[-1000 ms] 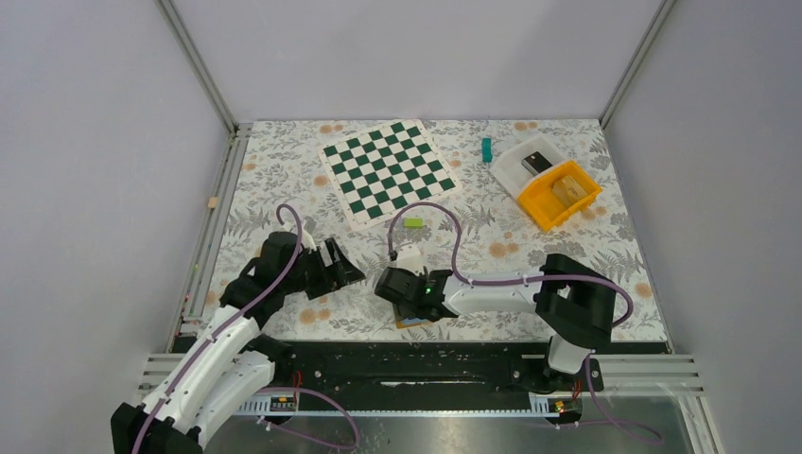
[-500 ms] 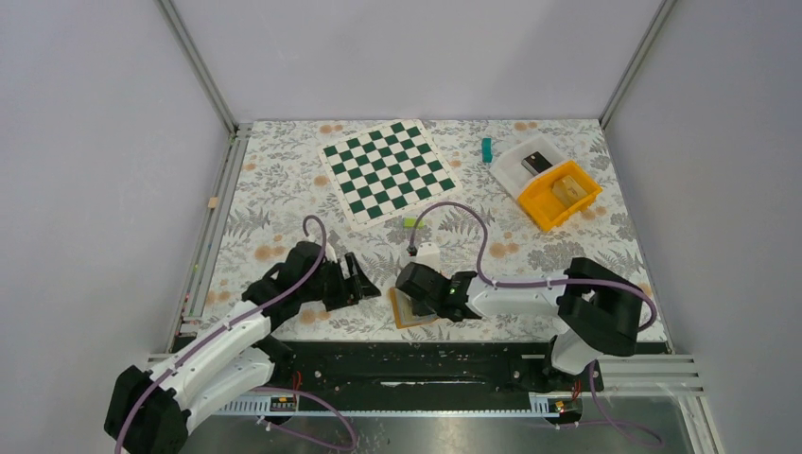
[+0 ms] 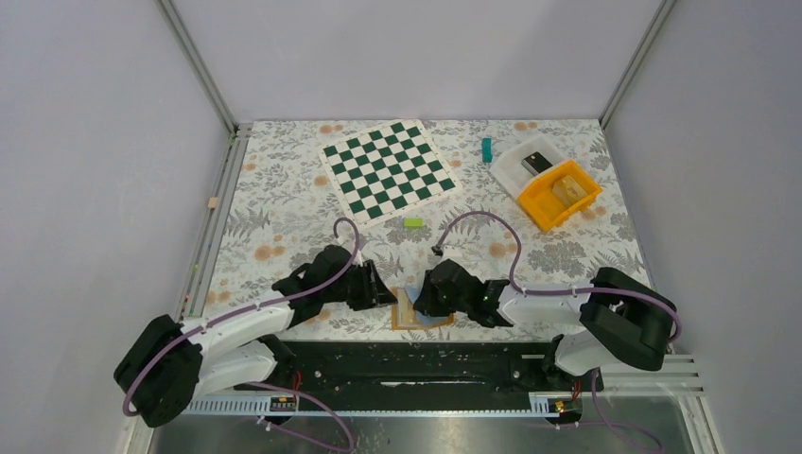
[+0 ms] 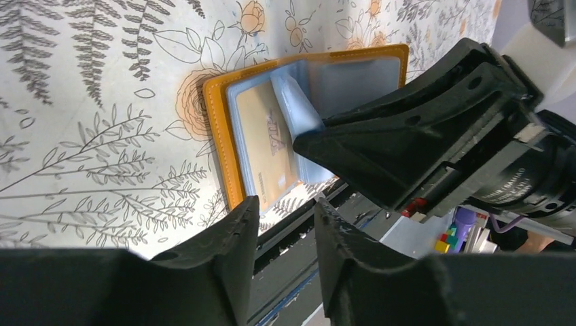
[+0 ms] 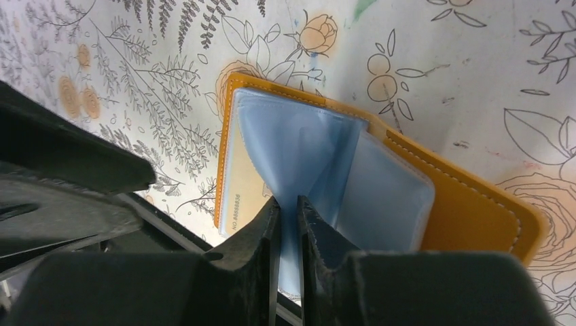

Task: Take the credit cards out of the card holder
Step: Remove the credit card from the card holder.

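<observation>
Position check, near edge first. Card holder (image 3: 409, 320) lies open on the bench (image 3: 284, 199), right beside the near edge, between the two arms. Right pincer (image 5: 285, 204) is clamped narrow on one of the plastic sleeves (image 5: 299, 156), a light-blue leaf bowed up out of the holder. A beige printed card (image 4: 268, 142) sits flat in the left-hand pocket. Left pincer (image 4: 285, 207) hangs just beside the holder's near-left corner, jaws a narrow slot apart with nothing in them, not touching it.

Risks, my judgement:
- Nothing pins the holder. A pull from the right may lift or drag the whole wallet rather than free a card.
- It lies so near the bench edge that a drag toward me could tip it onto the rail.
- The leaf is already bent, so a steep pull could crease it or slip the grip.
- The pincers are close together over the holder, and bringing the left in to hold it down risks a knock.

Farther out and well apart: yellow-green block (image 3: 413, 222), chessboard mat (image 3: 388, 170), teal block (image 3: 487, 149), white tray (image 3: 512, 170) touching orange bin (image 3: 558, 196). None of them blocks the work. Only the two arms' purple cables loop nearby.
</observation>
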Controlling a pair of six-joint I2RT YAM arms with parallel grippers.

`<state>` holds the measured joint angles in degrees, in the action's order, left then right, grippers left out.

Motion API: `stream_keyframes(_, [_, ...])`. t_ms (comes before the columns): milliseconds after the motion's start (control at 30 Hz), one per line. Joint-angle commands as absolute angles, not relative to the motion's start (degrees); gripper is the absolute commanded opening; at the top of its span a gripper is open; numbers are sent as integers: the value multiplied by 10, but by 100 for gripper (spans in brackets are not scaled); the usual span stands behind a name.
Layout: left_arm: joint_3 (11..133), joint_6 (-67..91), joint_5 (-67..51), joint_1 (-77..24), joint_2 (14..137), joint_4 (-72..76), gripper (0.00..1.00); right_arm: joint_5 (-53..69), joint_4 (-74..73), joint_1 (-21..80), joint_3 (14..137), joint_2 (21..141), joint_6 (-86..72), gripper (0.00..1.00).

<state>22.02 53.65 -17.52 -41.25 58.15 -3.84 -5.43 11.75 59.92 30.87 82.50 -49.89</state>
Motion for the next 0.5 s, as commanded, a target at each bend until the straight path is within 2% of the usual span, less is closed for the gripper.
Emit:
stream_keyframes(0, [248,540,-174,-430,630,54,33,-15,169,586,279,803,-516,19])
stream_keyframes(267, [274,537,-172,-449,707,77,21,-2,202,568,240,773,-526,24])
stream_keyframes(467, [308,530,-177,-470,764,80,18,9,198,567,236,752,-527,27])
